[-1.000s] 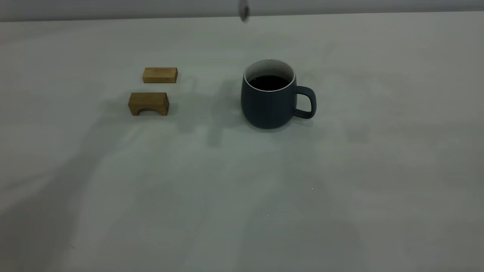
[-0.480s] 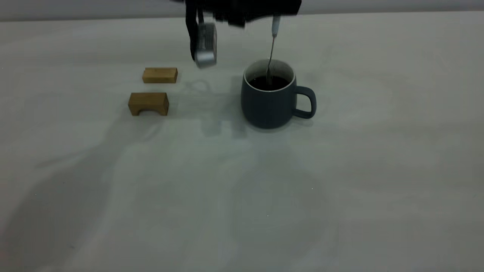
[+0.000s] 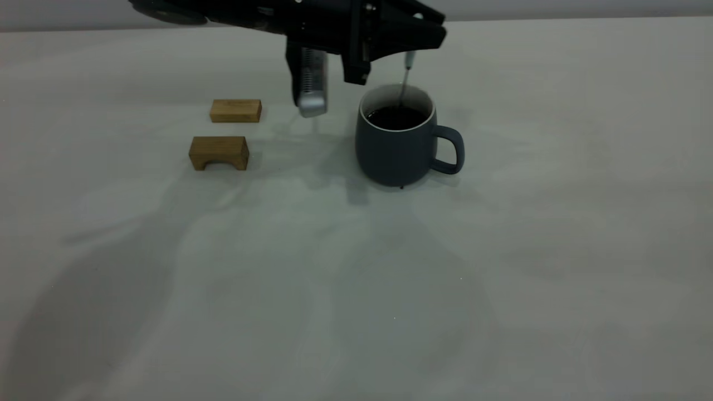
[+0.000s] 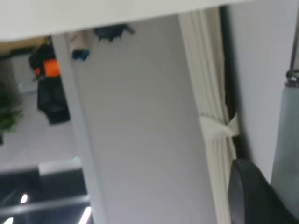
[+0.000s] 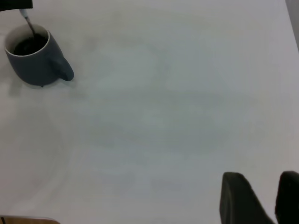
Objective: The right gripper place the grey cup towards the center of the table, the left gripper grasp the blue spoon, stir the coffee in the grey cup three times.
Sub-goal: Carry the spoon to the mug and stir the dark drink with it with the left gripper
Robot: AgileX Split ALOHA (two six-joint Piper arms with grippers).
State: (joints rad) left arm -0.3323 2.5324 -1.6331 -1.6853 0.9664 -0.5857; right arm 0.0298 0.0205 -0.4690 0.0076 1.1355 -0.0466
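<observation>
Blocks first: two small brown wooden blocks sit well to the left of the rounded dark slate-grey matte cup, one flat, one arched, both clear of the work and looking like the spoon's rest, now bare.

Left gripper, black with a ribbed silver cylinder hanging off its underside, reaches in from the left of the cup and sits just above its rim, body roughly level, jaws pointing past the cup's far side. Its fingers are clamped on the pale-blue handle of the slim blue spoon, held near vertical so the grey metal neck drops straight into the cup mouth. Bowl is under the dark glossy coffee, so I can't see it. My read: stirring is under way; count unknown.

Cup stands upright on the pale grey-white table, about mid-table, loop handle pointing right, so placement looks done.

Right gripper is parked well to the right of the cup, out of the exterior view; its two dark fingers stand apart, holding nothing.
</observation>
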